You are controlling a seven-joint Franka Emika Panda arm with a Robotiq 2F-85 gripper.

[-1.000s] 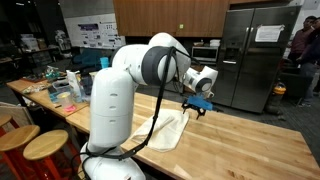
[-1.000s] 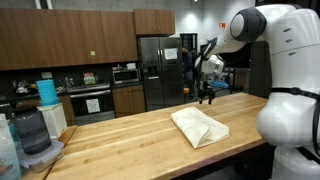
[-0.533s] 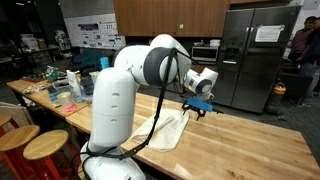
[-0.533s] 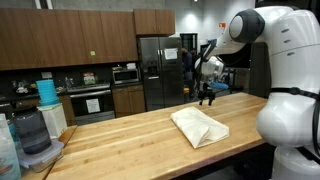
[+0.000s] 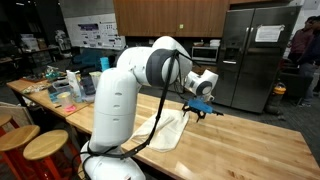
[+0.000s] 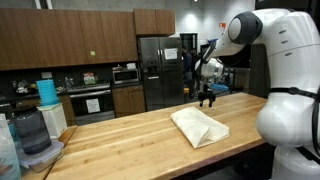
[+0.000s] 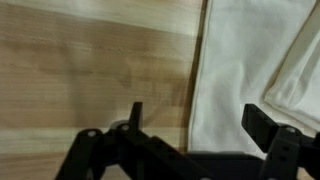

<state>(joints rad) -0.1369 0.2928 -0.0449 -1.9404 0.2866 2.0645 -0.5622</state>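
Cloth (image 6: 199, 127) on wooden counter (image 6: 130, 140), steel fridge (image 6: 158, 70) behind

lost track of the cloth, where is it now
The folded white cloth lies flat on the wooden table in both exterior views, with the open tool hovering over its edge.

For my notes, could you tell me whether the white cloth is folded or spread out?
Folded: the white cloth lies on the table as a compact pad, with an overlapping layer visible in the wrist view.
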